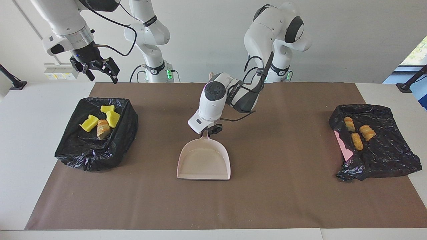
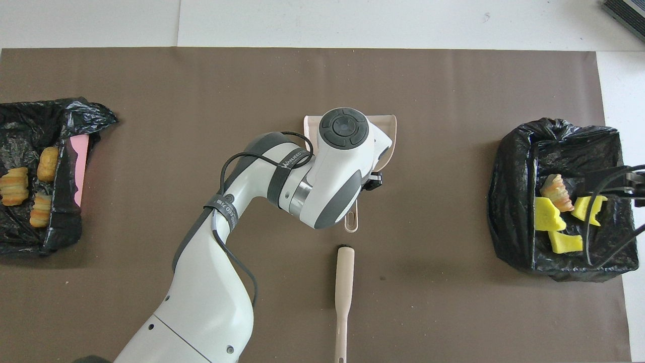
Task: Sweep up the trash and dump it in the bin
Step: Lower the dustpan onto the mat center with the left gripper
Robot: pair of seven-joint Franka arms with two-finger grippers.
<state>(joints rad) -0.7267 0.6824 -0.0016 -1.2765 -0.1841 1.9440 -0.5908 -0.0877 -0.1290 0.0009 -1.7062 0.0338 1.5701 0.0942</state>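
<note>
The left gripper [image 1: 207, 130] is low over the middle of the brown mat [image 1: 283, 200], at the handle of the pale pink plastic dustpan [image 1: 204, 161]; whether its fingers clamp the handle or have let go cannot be told. The dustpan lies flat on the mat, its long axis running from the robots outward, handle end under the gripper and toward the robots, wide open mouth pointing away from them.

The beige-handled brush [image 2: 344, 292] lies on the mat just on the robots' side of this gripper, in line with the dustpan, bristle end toward the dustpan's handle but apart from it.

The trash is out to both sides of the gripper. Three yellow sponge chunks [image 1: 112, 118] and one tan bread-like lump [image 1: 103, 129] sit in the black bag-lined bin [image 1: 88, 156] at the right arm's end. Three more tan lumps [image 1: 357, 141] rest in the crumpled black bag [image 1: 383, 160] at the left arm's end.

The right gripper [image 1: 98, 71] hangs in the air, jaws spread wide and empty, over that bin.
</note>
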